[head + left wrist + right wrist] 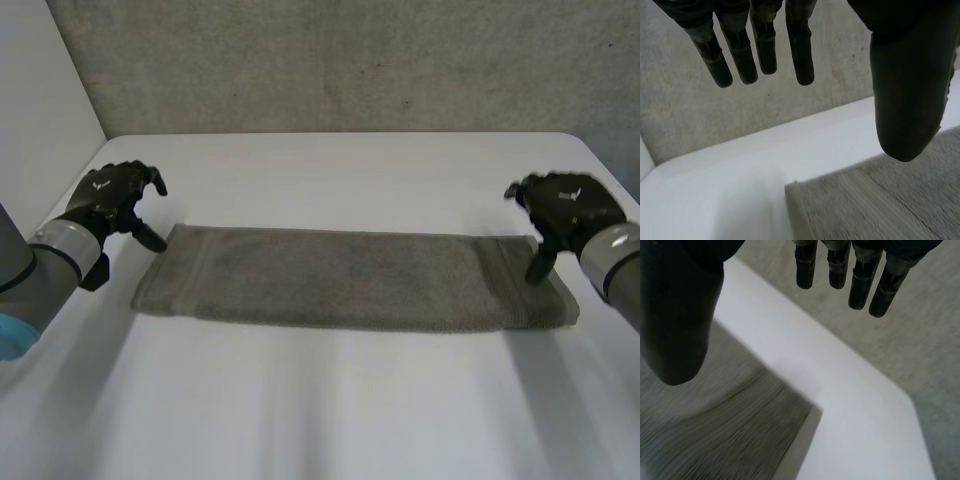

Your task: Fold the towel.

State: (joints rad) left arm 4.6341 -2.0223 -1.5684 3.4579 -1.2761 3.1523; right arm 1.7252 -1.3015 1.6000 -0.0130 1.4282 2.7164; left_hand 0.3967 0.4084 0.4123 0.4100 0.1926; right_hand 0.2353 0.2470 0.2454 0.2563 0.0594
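The left hand (115, 200) hung open, fingers (740, 55) straight. The right hand (568, 208) did likewise, thumb (677, 315) apart.

One grey towel (350, 278) is lying folded in a long strip across one white table (330, 400). Two black hands are hanging over it, the left hand (118, 200) near the table's left edge, the right hand (565, 210) near its right edge. Two arms are reaching in, the left arm (62, 250) and the right arm (615, 255).

Grey towel (350, 278), folded to a long flat strip, lies crosswise mid white table (330, 410).
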